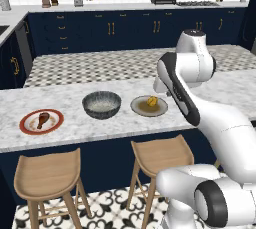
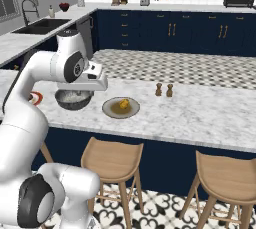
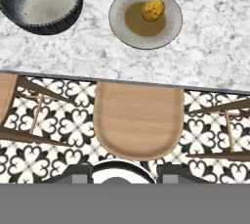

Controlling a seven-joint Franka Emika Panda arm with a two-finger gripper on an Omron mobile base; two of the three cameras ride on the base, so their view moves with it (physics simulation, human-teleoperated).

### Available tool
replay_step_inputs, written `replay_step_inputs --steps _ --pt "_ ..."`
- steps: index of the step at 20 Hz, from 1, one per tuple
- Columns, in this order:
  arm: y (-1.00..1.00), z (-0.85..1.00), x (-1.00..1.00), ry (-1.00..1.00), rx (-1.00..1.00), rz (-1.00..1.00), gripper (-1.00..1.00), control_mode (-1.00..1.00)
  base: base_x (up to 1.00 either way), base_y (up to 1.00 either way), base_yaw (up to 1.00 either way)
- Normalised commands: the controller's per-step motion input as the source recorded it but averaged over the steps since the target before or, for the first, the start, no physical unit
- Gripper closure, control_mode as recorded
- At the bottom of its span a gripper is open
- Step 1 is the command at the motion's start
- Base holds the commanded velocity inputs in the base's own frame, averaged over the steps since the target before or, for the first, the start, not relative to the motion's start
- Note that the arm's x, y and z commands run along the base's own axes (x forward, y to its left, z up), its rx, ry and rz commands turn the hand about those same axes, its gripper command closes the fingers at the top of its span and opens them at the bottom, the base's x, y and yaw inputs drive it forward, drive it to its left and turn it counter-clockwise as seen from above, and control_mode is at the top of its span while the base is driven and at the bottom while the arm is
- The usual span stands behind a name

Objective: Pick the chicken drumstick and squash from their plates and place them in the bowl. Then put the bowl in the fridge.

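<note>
Marble counter (image 3: 205,56) carries the squash (image 3: 153,10) on its grey plate (image 3: 168,30) at twelve o'clock from the partly open, empty fingers (image 3: 75,173), well apart, with the bowl (image 3: 41,0) at eleven o'clock and a stool (image 3: 138,120) between.

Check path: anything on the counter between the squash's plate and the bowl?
Nothing visible. The lumpy yellow-orange squash sits on the round grey-beige plate, and the dark ribbed bowl stands right beside it with bare marble counter between them. The two small brown shakers stand on the plate's far side, off that line.
</note>
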Motion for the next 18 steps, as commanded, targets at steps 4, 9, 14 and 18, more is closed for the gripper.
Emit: replay_step_inputs --steps 4,9,14,18 --pt "0.00 0.00 0.19 0.00 0.00 0.00 -1.00 -1.00 0.00 0.00 0.00" --pt "-0.33 -0.12 1.00 0.14 0.00 -0.07 -1.00 -1.00 0.00 0.00 0.00" --pt "-0.52 -0.20 1.00 0.21 0.00 -0.06 -1.00 -1.00 0.00 0.00 0.00" --pt "-0.09 -0.24 1.00 0.12 0.01 0.00 -1.00 -1.00 0.00 0.00 0.00"
